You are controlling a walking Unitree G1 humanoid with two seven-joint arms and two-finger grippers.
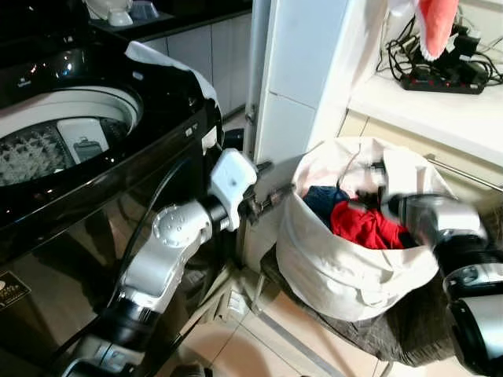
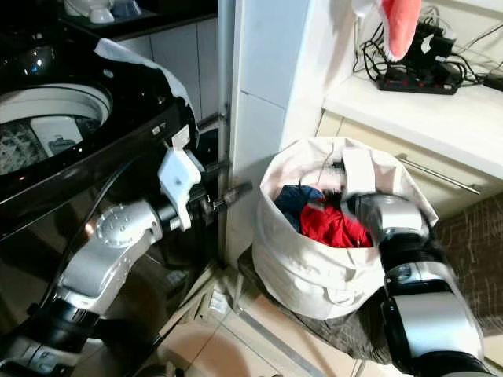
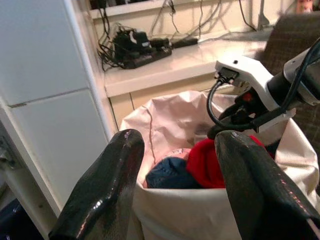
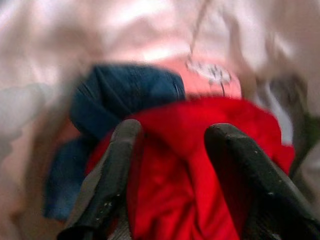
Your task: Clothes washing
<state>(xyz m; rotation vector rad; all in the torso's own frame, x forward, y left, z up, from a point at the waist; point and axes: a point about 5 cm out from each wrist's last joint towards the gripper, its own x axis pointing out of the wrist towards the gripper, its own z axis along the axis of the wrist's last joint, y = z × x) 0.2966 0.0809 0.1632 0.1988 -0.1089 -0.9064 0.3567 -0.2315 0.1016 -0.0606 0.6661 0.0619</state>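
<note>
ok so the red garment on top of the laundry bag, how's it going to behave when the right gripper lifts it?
Probably floppy: the red garment lies crumpled in folds, so it should drape and trail from the right gripper, whose open fingers straddle it. Likely light. It may drag the blue garment touching it, and the soft laundry bag could sag.

The basket mouth is open at the top, but the right gripper, fingers spread over the red garment, takes up its right side. Between the basket's near rim and the washer front, the left gripper fills the narrow gap. The washer drum stands uncovered.
</note>
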